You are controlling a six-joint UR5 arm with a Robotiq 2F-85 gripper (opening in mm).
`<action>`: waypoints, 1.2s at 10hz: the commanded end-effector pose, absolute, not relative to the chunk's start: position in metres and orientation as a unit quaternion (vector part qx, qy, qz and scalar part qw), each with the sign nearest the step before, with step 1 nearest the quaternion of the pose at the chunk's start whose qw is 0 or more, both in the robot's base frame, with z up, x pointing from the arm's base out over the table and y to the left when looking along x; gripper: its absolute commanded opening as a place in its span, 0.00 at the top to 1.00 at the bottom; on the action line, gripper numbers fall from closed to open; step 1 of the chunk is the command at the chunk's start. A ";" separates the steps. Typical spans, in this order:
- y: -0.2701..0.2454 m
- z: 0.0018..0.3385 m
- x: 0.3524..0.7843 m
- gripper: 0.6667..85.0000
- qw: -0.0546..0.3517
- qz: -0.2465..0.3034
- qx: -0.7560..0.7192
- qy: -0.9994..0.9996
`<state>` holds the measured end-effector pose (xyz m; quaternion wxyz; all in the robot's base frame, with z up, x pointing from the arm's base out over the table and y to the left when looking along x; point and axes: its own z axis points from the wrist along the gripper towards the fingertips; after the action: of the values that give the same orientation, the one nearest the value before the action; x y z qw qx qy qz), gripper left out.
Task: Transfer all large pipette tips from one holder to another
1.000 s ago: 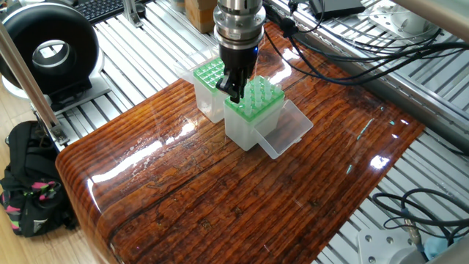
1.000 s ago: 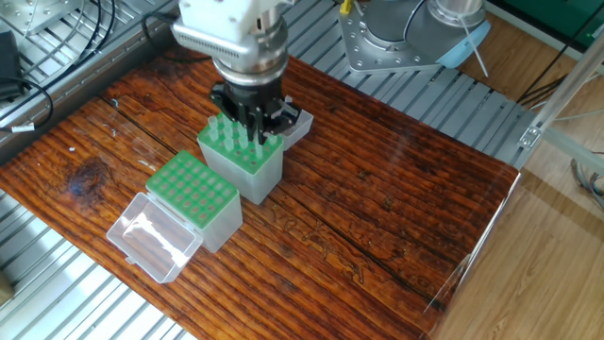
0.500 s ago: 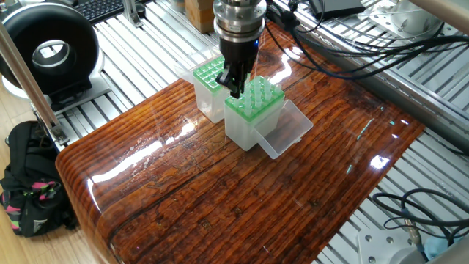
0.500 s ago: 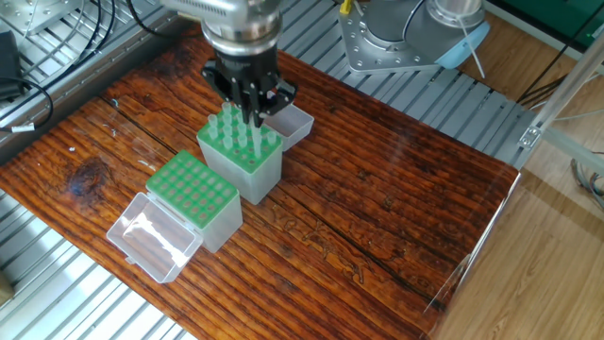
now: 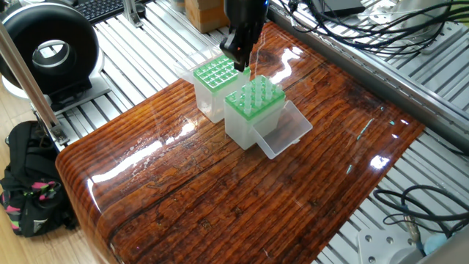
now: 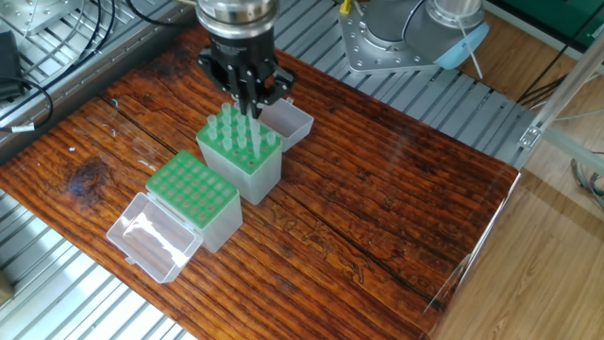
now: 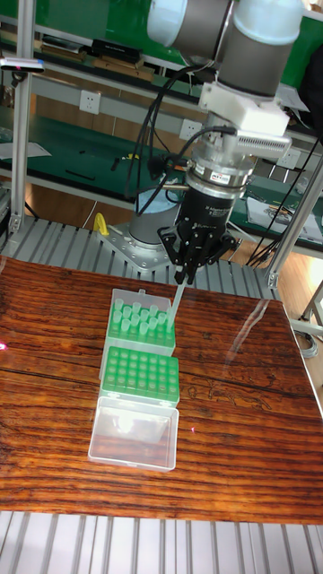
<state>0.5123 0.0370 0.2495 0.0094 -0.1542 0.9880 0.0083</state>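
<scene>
1. Starting at the near edge of the glossy brown wood-grain bench (image 7: 251, 404), a clear plastic hinged lid (image 7: 133, 435) lies flat and open
2. Joined to the lid is the green-topped translucent receiving holder (image 7: 139, 372); no tips stand out of its grid of holes, so the transfer looks barely begun
3. Touching it on the far side is the second green-topped source holder (image 7: 142, 323), where the slender whitish translucent large pipette tips (image 6: 236, 137) stand upright in rows
4. Over the far right corner of the source holder hangs the black two-finger pincer (image 7: 191, 265), pressed onto a single drawn tip (image 7: 178, 298), which slants down from the fingertips with its point just above the rack
5. Half a second ago the fingertips were down among the standing tips. Now the pincer has risen and the tip is out of its hole, so the extraction seems done. Judging by this, the next step is to carry it across to the receiving holder and seat it in a hole
6. Many tips remain, so the task is at an early stage
</scene>
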 end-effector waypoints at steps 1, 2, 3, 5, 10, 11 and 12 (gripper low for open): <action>0.037 0.261 0.520 0.99 0.019 0.024 -0.157 0.987; 0.036 0.264 0.523 0.98 0.022 0.025 -0.156 0.987; 0.036 0.267 0.525 0.98 0.022 0.026 -0.153 0.988; 0.034 0.271 0.525 0.98 0.021 0.027 -0.153 0.988; 0.031 0.285 0.521 0.98 0.021 0.036 -0.153 0.987; 0.030 0.288 0.522 0.98 0.024 0.038 -0.152 0.987; 0.031 0.291 0.524 0.98 0.031 0.041 -0.153 0.987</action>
<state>0.5224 0.0285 0.2814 0.0211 -0.1527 0.9876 0.0290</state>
